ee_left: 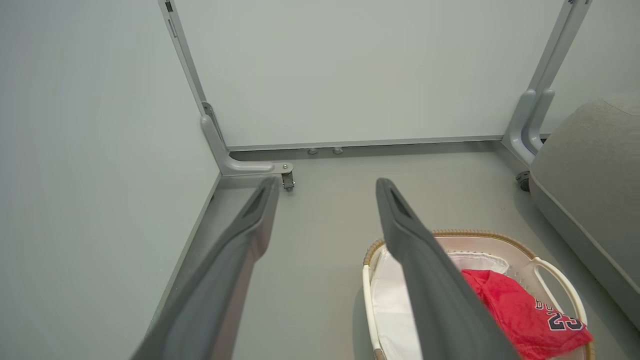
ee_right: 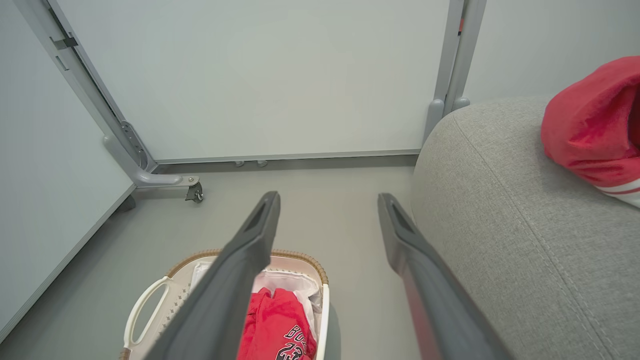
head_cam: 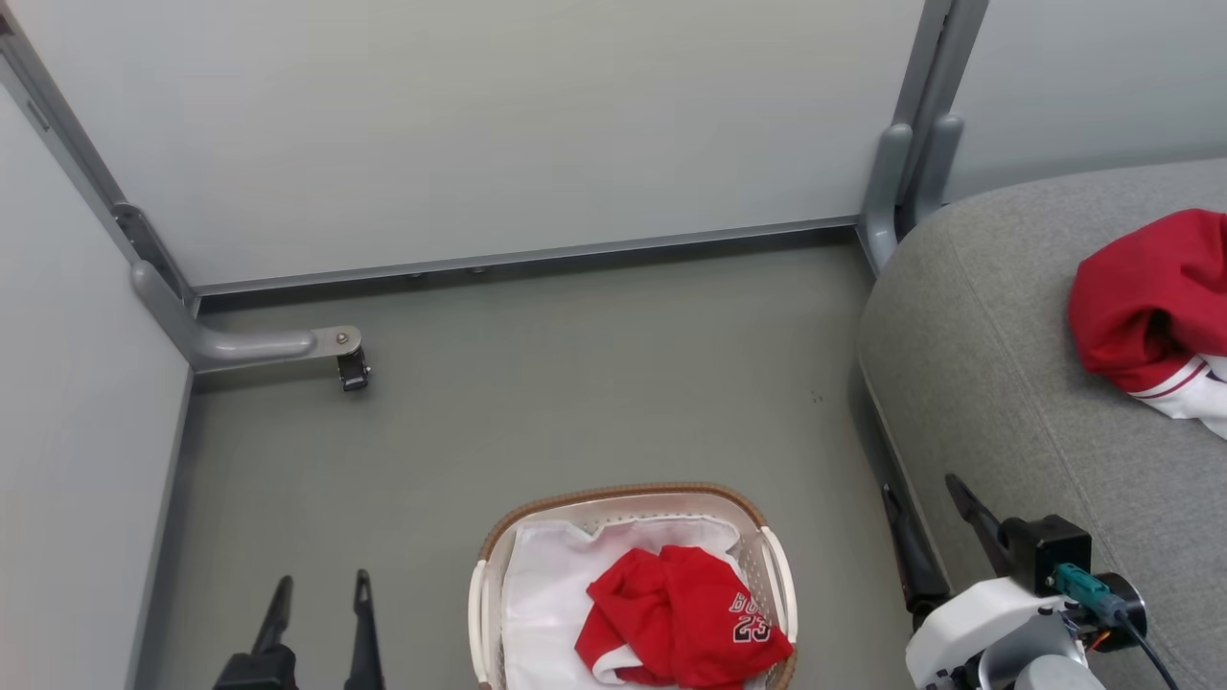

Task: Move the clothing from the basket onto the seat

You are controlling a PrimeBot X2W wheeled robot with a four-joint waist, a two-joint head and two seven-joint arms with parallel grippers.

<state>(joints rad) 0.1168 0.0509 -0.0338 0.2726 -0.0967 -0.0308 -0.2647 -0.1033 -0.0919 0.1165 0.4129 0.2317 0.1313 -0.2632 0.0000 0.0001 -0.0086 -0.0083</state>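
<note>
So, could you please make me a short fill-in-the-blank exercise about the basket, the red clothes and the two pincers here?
1. The jersey in the basket shows the number ___.
2. Under it lies a liner of ___ colour.
3. Another red garment lies on the grey seat, on the robot's ___ side of the basket.
4. The left pincer and the right pincer both stand ___, holding nothing.

Missing words: 23; white; right; open.

Oval cream laundry basket (head_cam: 476, 604): perforated plastic, smooth, slight sheen; brown woven rim, rough.
White liner sheet (head_cam: 546, 594): thin cloth, creased.
Red basketball garments (head_cam: 685, 623): soft matt cloth, printed lettering.
Large grey sofa seat (head_cam: 997, 402): coarse woven upholstery, matt.
Grey partition frame (head_cam: 249, 343): painted metal, satin.
</note>
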